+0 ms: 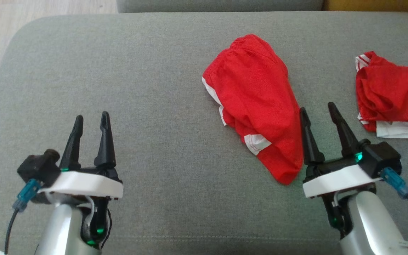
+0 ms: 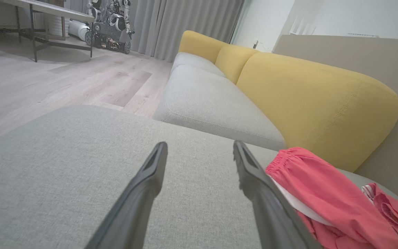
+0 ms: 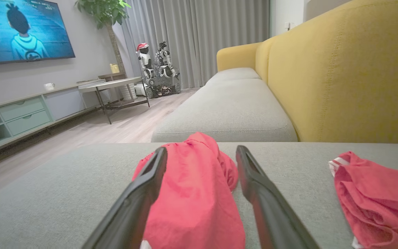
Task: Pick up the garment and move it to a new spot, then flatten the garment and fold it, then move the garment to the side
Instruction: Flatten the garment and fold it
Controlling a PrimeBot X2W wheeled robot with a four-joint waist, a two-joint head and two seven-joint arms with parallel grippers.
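Garment (image 1: 257, 106): red, white trim, bunched in a long heap on the cushion (image 1: 119, 71), not yet lifted. Right gripper (image 1: 317, 108): fingers spread wide, nothing between them, poised at the heap's near end; left finger (image 1: 309, 141) just beside the red cloth, contact not decidable. Along those fingers in the right wrist view, heap straight ahead and lower than the tips. Left gripper (image 1: 92, 117): likewise spread and empty, over bare cushion, well apart from the heap. Outward: second garment (image 1: 391, 95), same red and white, crumpled toward the cushion's right side, apart from the first; yellow backrest (image 2: 316, 103) behind; wood floor (image 2: 47, 86) beyond. Step in hand, by judgement: the first, pick-up; flattening, folding and setting aside all undone. Next move, by judgement: lower the right fingers over a thick ridge of cloth, close, lift clear without dragging; left arm free to take the far end; ample bare cushion leftward for the new spot. Count: grippers 2, fingers 4, red garments 2, worked cushion 1.
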